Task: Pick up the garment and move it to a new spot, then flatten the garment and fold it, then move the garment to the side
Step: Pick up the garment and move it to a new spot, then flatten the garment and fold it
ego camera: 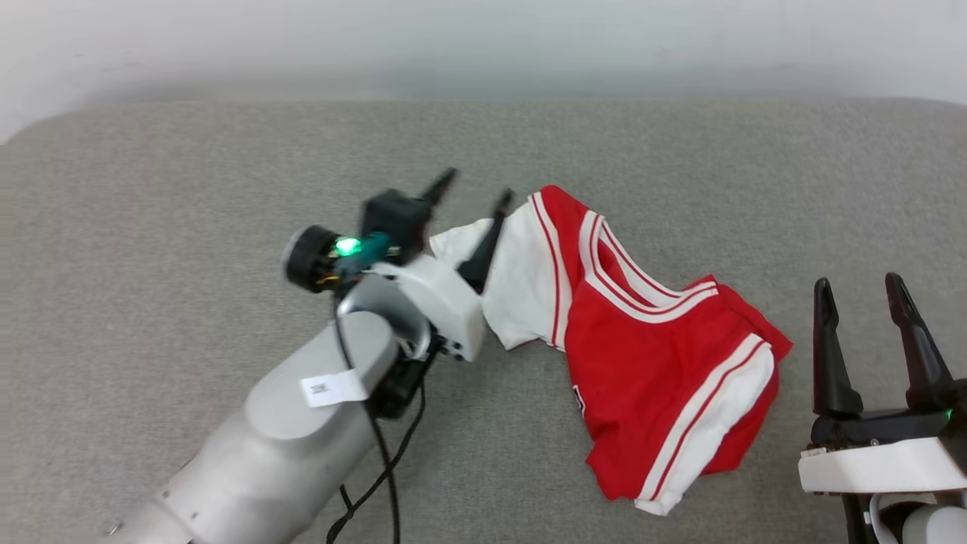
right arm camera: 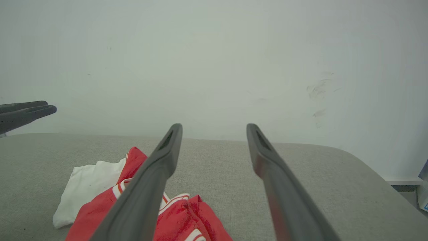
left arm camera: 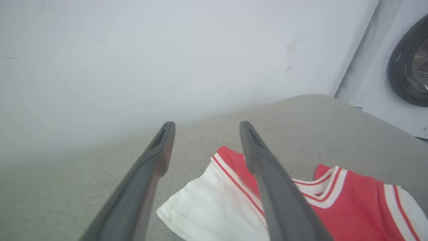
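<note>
While the garment [ego camera: 657, 355] lies crumpled on the grey fabric-covered counter [ego camera: 189, 174], neither arm has hold of it.

Garment: right of the counter's middle. Red body in loose folds, 1 white sleeve spread out flat toward the left, the other bunched at the near right. Red-and-white striped trim shows at collar and sleeve edges. A scrap of black-and-white print shows at the lower left fold, too little to read.

Left gripper [ego camera: 480, 185]: reaching in from the lower left, jaws spread wide with nothing between them. In the head view 1 finger crosses the spread white sleeve. In the left wrist view [left arm camera: 206, 125] the sleeve lies below and between the 2 fingers. The right wrist view shows this gripper [right arm camera: 26, 112] at the left edge, raised against the wall and off the cloth. A green light [ego camera: 347, 245] glows on the wrist, and a black cable [ego camera: 378, 453] hangs along the forearm.

Right gripper [ego camera: 857, 281]: at the lower right, just beside the garment's near right edge and apart from it, jaws wide and empty. Its own view [right arm camera: 214, 126] has the garment [right arm camera: 90, 180] at lower left, partly behind 1 finger.

Background: pale wall [ego camera: 483, 38] behind the counter. A dark round form [left arm camera: 411, 67] on a white panel at the right of the left wrist view.
</note>
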Robot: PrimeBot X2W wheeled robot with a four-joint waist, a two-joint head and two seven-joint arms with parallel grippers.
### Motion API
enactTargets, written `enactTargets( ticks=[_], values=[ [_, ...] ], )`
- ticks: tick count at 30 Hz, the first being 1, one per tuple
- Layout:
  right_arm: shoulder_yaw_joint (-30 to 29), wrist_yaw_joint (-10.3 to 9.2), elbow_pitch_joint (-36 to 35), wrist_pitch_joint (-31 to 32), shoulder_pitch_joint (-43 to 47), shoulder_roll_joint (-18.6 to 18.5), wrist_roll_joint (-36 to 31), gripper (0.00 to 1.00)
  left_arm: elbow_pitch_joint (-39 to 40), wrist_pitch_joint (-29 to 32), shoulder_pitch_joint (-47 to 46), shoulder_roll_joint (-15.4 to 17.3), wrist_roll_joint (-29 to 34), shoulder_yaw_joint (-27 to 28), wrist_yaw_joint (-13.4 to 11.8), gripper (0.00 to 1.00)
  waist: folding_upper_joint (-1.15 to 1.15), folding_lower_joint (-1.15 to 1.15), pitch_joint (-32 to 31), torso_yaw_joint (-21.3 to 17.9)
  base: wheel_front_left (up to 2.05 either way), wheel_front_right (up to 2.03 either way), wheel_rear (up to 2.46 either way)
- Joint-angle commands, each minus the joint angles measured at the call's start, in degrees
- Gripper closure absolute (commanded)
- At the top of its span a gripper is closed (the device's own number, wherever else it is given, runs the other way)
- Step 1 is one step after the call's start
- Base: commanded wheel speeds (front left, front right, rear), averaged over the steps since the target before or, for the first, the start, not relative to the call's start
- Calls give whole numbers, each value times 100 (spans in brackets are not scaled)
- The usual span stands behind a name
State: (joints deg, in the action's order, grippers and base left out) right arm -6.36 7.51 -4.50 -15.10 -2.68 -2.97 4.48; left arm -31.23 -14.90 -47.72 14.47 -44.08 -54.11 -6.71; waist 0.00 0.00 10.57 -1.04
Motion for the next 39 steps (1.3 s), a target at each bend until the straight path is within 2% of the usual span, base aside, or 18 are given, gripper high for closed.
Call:
enactTargets(
  ticks=[1,4,8,14,18,25,39],
  values=[
    [-5,-4,22,-10,69,16,-26,0,162,-37,171,55,114,210,-103,0,0,0,-103,117,0,0,0],
    [7,-4,60,-10,130,15,16,0,686,-29,774,259,529,949,-405,0,0,0,-201,215,0,0,0],
    [12,-4,137,-10,229,15,52,0,1327,-29,1634,359,1194,1783,-687,0,0,0,-376,329,0,0,0],
    [64,-4,227,-10,389,15,126,0,2112,-30,2891,329,2035,2943,-850,0,0,0,-632,380,0,0,0],
    [88,-4,287,-10,505,16,179,0,2559,-31,3631,185,2506,3598,-786,0,0,0,-781,368,0,0,0],
    [95,-4,380,-10,659,16,257,0,2970,-31,4571,-127,3160,4305,-418,0,0,0,-943,312,0,0,0],
    [16,-4,492,-10,881,16,531,0,2996,-32,5247,-728,3790,5065,271,0,0,0,-1125,231,0,0,0]
  ],
)
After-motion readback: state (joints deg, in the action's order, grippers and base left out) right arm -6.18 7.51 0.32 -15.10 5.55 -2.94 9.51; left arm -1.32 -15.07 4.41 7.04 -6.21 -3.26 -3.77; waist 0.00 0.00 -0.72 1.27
